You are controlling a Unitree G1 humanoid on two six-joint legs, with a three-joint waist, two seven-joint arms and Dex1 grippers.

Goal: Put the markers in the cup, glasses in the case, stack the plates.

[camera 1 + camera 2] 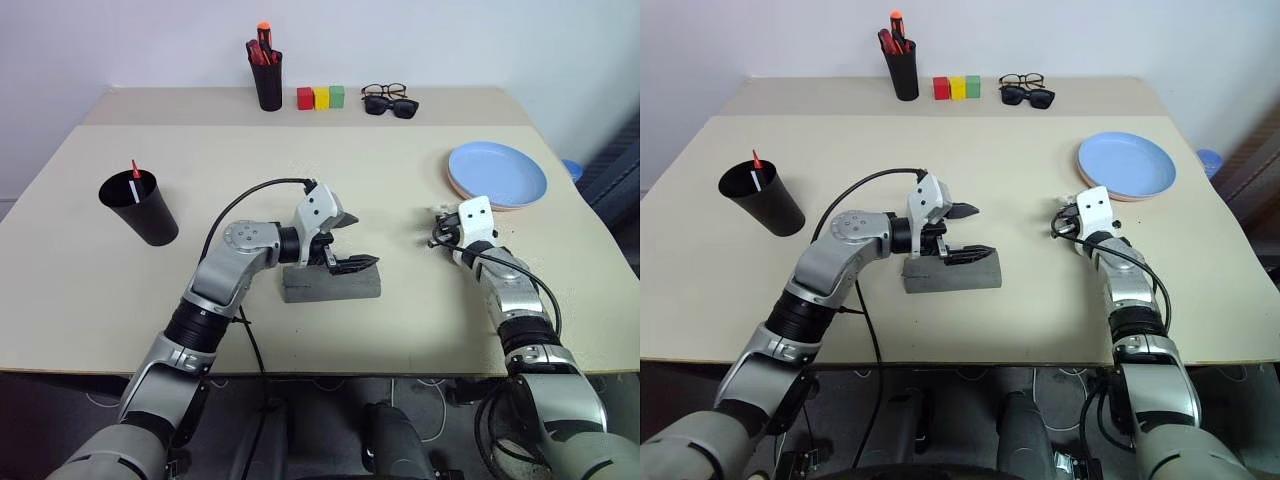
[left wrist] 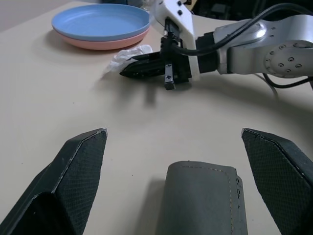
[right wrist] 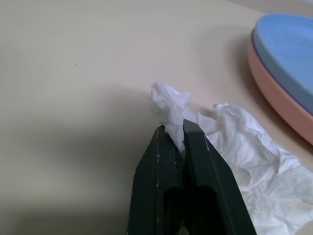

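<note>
Crumpled white tissue (image 3: 234,142), coloured blocks (image 1: 320,97), sunglasses (image 1: 392,106), pen holder (image 1: 267,80).

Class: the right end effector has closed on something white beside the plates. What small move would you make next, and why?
Probably lift the right end effector slightly: it is shut on the crumpled tissue, which lies on the table beside the stacked plates.

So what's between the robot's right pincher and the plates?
A crumpled white tissue. The right gripper is shut on its edge, and it spreads toward the stacked plates, seen in the right wrist view.
</note>
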